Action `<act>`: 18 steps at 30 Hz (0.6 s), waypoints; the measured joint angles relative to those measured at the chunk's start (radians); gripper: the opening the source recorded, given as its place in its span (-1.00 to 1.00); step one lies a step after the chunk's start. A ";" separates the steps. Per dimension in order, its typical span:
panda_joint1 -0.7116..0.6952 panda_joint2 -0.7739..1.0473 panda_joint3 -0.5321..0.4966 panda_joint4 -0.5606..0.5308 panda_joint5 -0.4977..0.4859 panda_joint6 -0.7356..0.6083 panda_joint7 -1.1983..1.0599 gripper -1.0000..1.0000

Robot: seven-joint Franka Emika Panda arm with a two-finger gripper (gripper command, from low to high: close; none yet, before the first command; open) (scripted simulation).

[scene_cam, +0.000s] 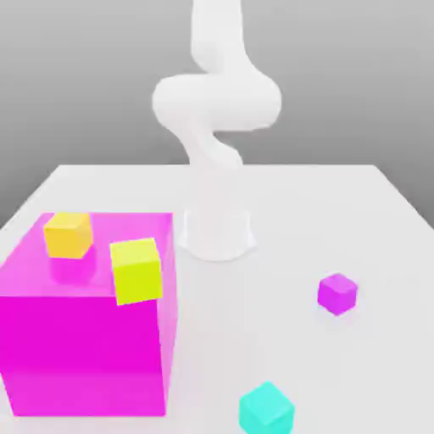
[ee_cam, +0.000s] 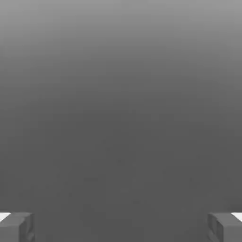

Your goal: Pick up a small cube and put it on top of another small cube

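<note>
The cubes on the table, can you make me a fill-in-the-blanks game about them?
1. The orange cube sits on top of the big ____ block.
2. The teal cube lies nearer the camera than the small ____ cube.
3. The gripper has its fingers wide ____, with nothing between them.
4. The yellow cube sits at the block's top front ____.

Missing words: magenta; purple; open; corner
</note>
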 joint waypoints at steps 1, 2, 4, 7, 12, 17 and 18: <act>0.013 0.039 -0.008 -0.005 0.005 0.014 -0.022 0.00; 0.026 0.077 -0.015 -0.010 0.010 0.028 -0.044 0.00; 0.048 0.151 -0.027 -0.019 0.022 0.055 -0.086 0.00; 0.078 0.260 -0.041 -0.034 0.039 0.096 -0.150 0.00; 0.119 0.442 -0.056 -0.057 0.067 0.164 -0.255 0.00; 0.147 0.623 -0.055 -0.081 0.085 0.231 -0.353 0.00; 0.151 0.659 -0.052 -0.086 0.086 0.245 -0.370 0.00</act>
